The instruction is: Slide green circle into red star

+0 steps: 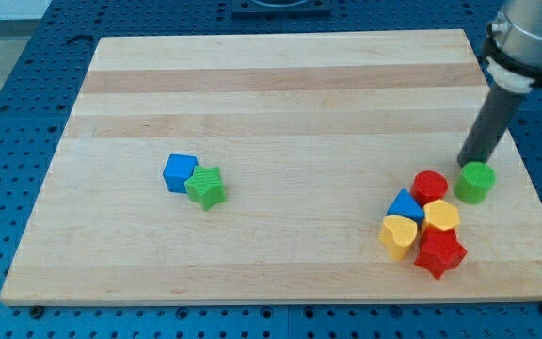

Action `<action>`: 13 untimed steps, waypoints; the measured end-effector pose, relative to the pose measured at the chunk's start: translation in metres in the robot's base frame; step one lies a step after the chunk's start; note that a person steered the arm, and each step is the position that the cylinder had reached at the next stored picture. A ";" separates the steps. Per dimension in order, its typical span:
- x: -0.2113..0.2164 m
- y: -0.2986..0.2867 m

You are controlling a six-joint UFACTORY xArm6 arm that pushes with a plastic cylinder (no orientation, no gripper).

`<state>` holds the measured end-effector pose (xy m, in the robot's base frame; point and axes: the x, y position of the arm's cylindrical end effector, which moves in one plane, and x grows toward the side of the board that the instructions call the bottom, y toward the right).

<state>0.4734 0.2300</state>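
My tip (468,162) is resting just behind the green circle (476,182), holding nothing, while the circle is sitting right of the red cylinder (430,185), apart from the red star (439,253) nearer the view's bottom.

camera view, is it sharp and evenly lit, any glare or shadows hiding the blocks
Camera view: sharp across the board, lighting soft and even, no glare. Shadows are faint and short, hiding nothing. The green circle and red star have crisp edges. My tip is clear, just above-left of the green circle; the arm's upper part is cropped at the view's top right.
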 end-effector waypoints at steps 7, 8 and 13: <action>0.067 0.023; 0.084 0.016; 0.048 0.025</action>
<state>0.5211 0.2554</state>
